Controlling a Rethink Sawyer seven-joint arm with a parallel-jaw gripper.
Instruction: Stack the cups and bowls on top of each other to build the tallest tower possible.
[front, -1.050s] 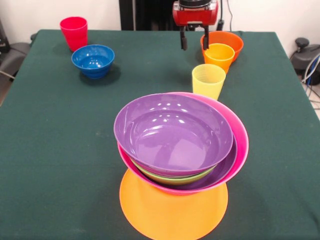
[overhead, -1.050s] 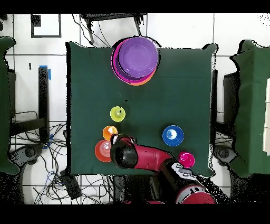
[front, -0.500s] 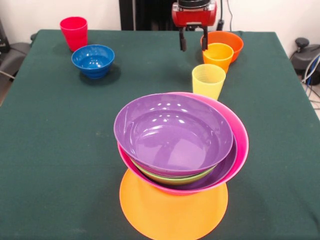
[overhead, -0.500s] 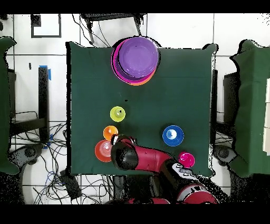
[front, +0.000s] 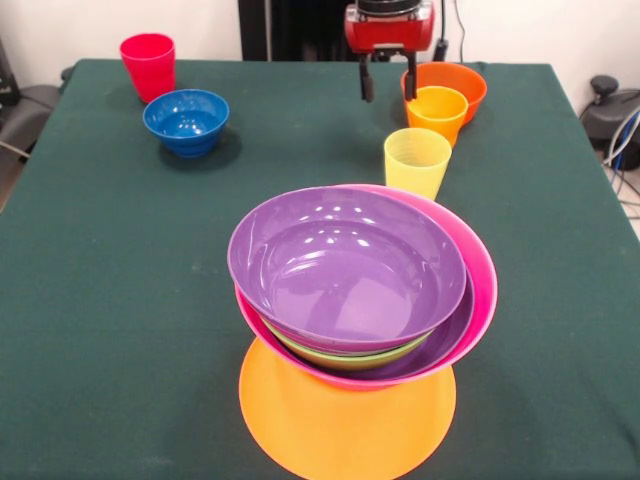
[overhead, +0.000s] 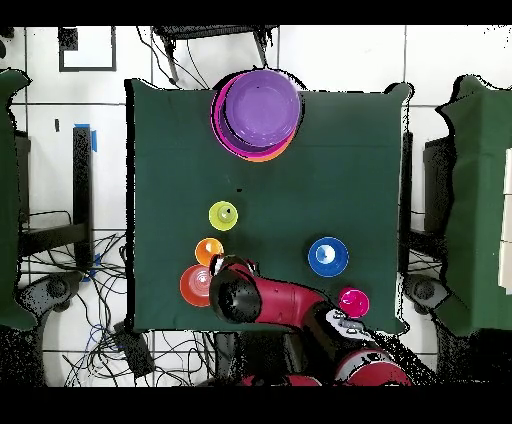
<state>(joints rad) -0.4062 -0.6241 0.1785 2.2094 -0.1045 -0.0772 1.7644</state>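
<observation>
The tower (front: 360, 310) stands near the front edge: an upturned orange bowl (front: 345, 420) as base, then pink, purple, lime green and purple bowls (front: 345, 262) nested open side up. In the overhead view the tower (overhead: 257, 112) is at the top. My gripper (front: 388, 82) hangs open and empty above the table, just left of the red-orange bowl (front: 452, 80) and the orange-yellow cup (front: 438, 112). The translucent yellow cup (front: 417, 160) stands in front of them. At the far left stand the blue bowl (front: 186, 120) and red cup (front: 148, 64).
Dark green cloth covers the table (front: 110, 270). In the overhead view my red arm (overhead: 290, 305) reaches over the table's lower edge, between the red-orange bowl (overhead: 193, 286) and the red cup (overhead: 353, 301). Chairs and cables lie around the table.
The gripper has shifted only slightly; nothing on the table has moved.
</observation>
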